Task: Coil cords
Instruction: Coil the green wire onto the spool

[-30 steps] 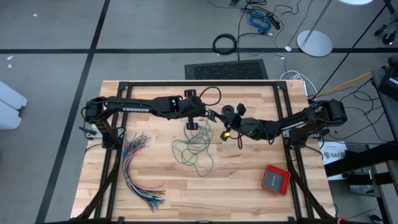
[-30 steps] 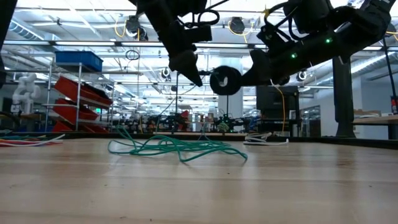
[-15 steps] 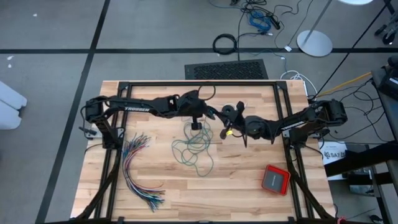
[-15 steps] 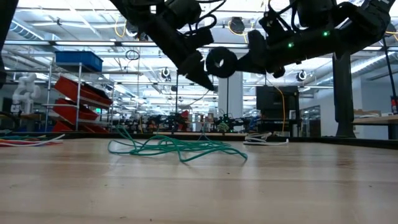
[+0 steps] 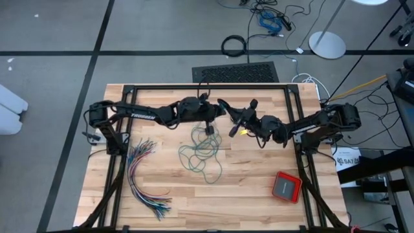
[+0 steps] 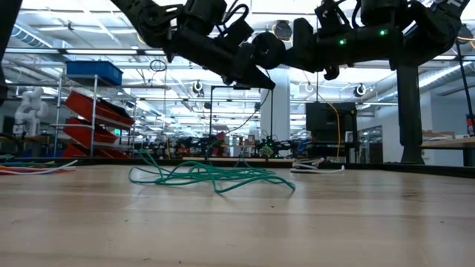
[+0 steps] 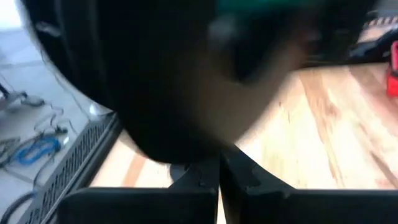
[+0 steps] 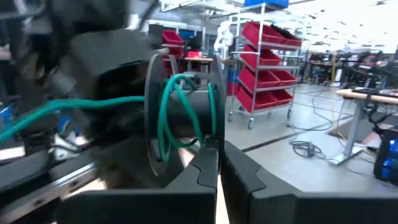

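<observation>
A teal cord lies in a loose tangle (image 5: 202, 155) on the wooden table (image 5: 259, 207), also in the low view (image 6: 208, 176). A few turns of it are wound on a black spool (image 8: 183, 118), held high above the table's middle (image 6: 266, 50). My right gripper (image 8: 219, 163) is shut on the spool and reaches in from the table's right (image 5: 251, 120). My left gripper (image 6: 258, 80) is shut, comes from the left and points slightly down, its tips (image 7: 219, 177) close under the spool. A teal strand (image 8: 74, 107) runs from the spool past it. My left gripper is shut on the teal cord close to the spool, but its own dark body hides the place of contact. The strand (image 8: 37, 118) leaving the spool beside it runs nearly straight. My right gripper pinches the lower rim of one spool flange (image 8: 216, 140) between its two fingers. The fingers come about level from the table's right. The spool is lifted clear of the table, its flanges standing upright.
A fanned bundle of many-coloured wires (image 5: 145, 178) lies near the left edge, also in the low view (image 6: 30, 169). A red box (image 5: 286, 186) sits at the near right. A black frame (image 5: 123, 162) borders the table.
My left gripper has tipped up from pointing steeply down to nearly level and swung toward the spool. My right gripper has risen with the spool and tipped upward. The teal tangle on the table has kept its place.
</observation>
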Robot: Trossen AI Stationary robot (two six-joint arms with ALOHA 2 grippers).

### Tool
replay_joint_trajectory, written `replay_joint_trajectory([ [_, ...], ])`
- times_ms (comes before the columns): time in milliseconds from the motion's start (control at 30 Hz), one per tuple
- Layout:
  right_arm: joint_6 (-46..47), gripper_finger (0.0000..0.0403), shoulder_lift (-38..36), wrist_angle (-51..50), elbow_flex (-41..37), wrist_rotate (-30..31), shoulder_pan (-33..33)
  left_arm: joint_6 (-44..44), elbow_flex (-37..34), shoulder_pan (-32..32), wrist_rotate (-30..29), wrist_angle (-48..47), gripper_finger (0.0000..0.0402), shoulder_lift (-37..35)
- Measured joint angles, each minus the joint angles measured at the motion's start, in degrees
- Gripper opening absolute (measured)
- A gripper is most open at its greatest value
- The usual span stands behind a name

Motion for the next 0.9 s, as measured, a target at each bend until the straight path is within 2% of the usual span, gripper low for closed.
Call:
replay_joint_trajectory([
  [300,-1.70,0.0000,-0.04,3.41,0.01,-0.23,-0.57,-1.26,-5.93,0.01,-0.23,14.73,0.0007,0.00],
  [433,-2.51,0.0000,-0.46,4.93,0.02,-0.25,-1.14,-2.10,-7.42,0.11,-0.79,18.23,0.0009,0.10],
  [633,-0.82,0.0000,-1.29,5.66,0.02,-2.81,-2.24,-3.10,-9.09,0.11,-1.50,25.72,0.0010,1.07],
  [900,-0.15,0.0000,-1.40,6.37,0.02,-3.14,-2.40,-4.59,-9.32,0.11,-2.35,28.17,0.0011,3.56],
])
